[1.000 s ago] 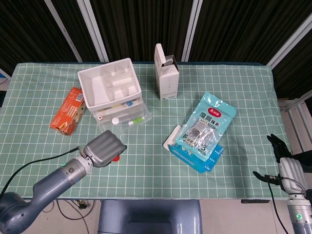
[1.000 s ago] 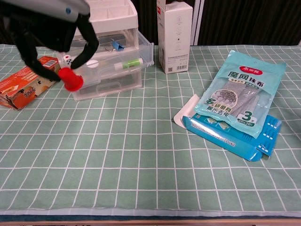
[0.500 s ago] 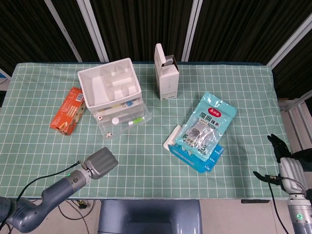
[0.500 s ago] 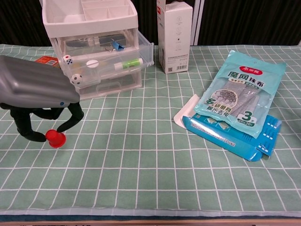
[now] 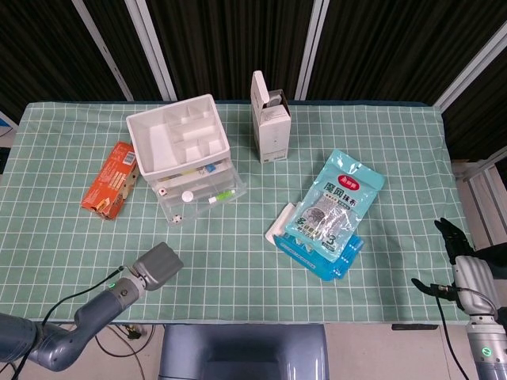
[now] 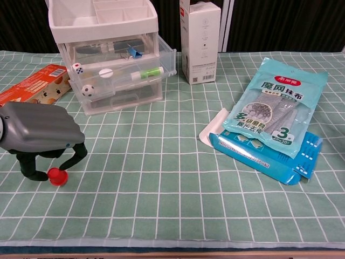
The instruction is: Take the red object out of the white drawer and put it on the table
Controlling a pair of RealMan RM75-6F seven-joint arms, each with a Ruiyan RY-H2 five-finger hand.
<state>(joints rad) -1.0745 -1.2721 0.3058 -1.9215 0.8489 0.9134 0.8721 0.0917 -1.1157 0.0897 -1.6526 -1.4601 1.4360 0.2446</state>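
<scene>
Head view: nothing of the red object can be seen, since the left hand (image 5: 156,266) is shown only by its grey back at about 7 o'clock on the table (image 5: 238,261), with the fingers hidden beneath it. The right hand (image 5: 463,257) is seen at the 4 o'clock edge, off the table, with dark fingers pointing up; whether anything is held cannot be told. The white drawer unit (image 5: 181,154) is placed at 11 o'clock, its top tray divided into compartments and a clear drawer pulled out toward the camera; small items lie inside, too small to be named from this view. An orange packet (image 5: 111,180) is laid just to its 9 o'clock, a white carton (image 5: 269,119) at its 3 o'clock.

Chest view: the left hand (image 6: 40,135) is cut off at the left edge. Its dark fingers (image 6: 75,156) are curled down around the red object (image 6: 56,176), which sits on the cloth at 8 o'clock; whether it is still pinched or merely flanked cannot be told. In the open drawer (image 6: 124,73) a die, a small ball, a white cap and a green-tipped marker can be made out, and a blue clip is seen in the drawer above it. A teal cloth pack (image 6: 277,105) is rested on a blue box (image 6: 259,154) at 3 o'clock.
</scene>
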